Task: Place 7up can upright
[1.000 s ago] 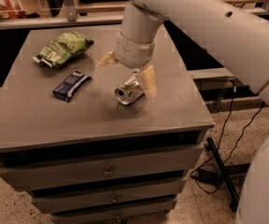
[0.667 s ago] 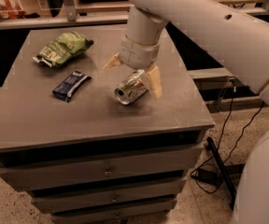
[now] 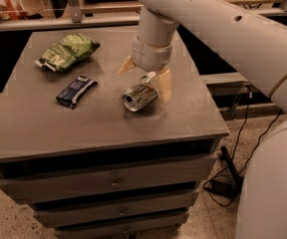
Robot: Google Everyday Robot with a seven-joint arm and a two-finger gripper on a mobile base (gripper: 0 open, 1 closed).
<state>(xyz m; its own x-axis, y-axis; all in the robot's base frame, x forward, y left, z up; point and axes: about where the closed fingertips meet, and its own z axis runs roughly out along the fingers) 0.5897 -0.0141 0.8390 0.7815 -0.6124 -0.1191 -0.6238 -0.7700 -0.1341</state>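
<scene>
7up can [image 3: 139,96] lies on its side mid-frame on worktop [image 3: 44,128], silver end facing lower left. Tool [image 3: 144,78] sits over its far end, fingers spread wide, straddling it, not clamped.

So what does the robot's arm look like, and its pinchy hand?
The arm is smooth, white and fat like a big pipe, with a few small dark round holes along it. Its wrist is a shorter pale grey cylinder. The gripper, just above the table by the can, has two flat, tan, wedge-shaped fingers. No cables show on the arm.
</scene>
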